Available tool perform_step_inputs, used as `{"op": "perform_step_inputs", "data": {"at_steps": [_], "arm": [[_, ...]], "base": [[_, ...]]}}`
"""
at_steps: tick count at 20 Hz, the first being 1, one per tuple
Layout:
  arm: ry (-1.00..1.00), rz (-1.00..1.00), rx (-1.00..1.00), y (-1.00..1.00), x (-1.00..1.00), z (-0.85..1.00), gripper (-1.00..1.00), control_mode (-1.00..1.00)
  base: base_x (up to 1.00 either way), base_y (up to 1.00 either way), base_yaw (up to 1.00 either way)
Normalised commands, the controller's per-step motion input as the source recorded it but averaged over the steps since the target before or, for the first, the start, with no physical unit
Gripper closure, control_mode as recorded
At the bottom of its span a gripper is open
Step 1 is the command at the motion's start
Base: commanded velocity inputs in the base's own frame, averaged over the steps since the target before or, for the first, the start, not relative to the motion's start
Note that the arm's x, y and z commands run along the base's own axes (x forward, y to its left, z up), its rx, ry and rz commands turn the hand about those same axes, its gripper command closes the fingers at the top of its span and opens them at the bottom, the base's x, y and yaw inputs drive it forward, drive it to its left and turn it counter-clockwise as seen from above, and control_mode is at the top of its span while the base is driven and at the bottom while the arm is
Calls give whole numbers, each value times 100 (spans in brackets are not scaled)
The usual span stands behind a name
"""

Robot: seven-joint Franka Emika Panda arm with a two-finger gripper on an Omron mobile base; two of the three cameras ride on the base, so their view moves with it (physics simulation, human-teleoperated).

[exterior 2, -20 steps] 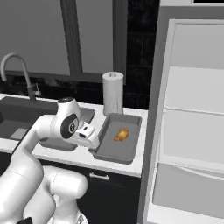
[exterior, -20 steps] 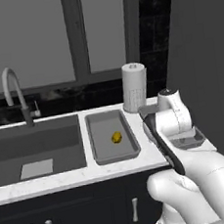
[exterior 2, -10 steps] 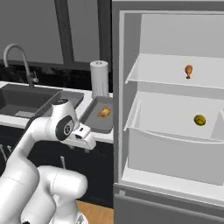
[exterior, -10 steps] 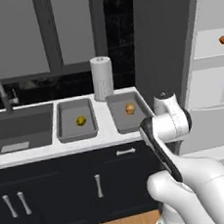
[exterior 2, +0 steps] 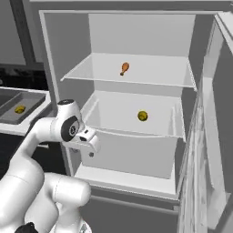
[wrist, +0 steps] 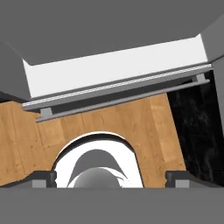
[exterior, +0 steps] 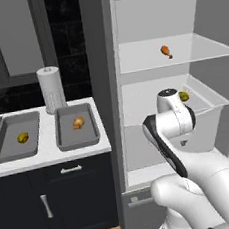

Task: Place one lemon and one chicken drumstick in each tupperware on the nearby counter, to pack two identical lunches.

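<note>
Claw (wrist: 112, 178) wide open, empty, aimed at the floor. Fridge holds drumstick (exterior 2: 124, 68) above, lemon (exterior 2: 143, 115) below. Tabletop (exterior: 50, 153) trays: lemon (exterior: 22, 138), probably drumstick (exterior: 78, 122).

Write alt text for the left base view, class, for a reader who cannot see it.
A white robot arm rises before an open fridge holding a chicken drumstick on the upper shelf and a lemon on the shelf below. Left, on the counter, two grey tupperware trays sit side by side, one with a lemon, one with a drumstick, beside a paper towel roll.
</note>
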Motion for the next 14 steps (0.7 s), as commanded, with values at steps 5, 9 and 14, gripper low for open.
{"op": "perform_step_inputs", "data": {"at_steps": [5,9,14], "arm": [[0,0,0,0,0,0,-100,100],[0,0,0,0,0,0,-100,100],[0,0,0,0,0,0,-100,100]], "base": [[45,-44,-5],[52,-9,0],[60,-27,0]]}}
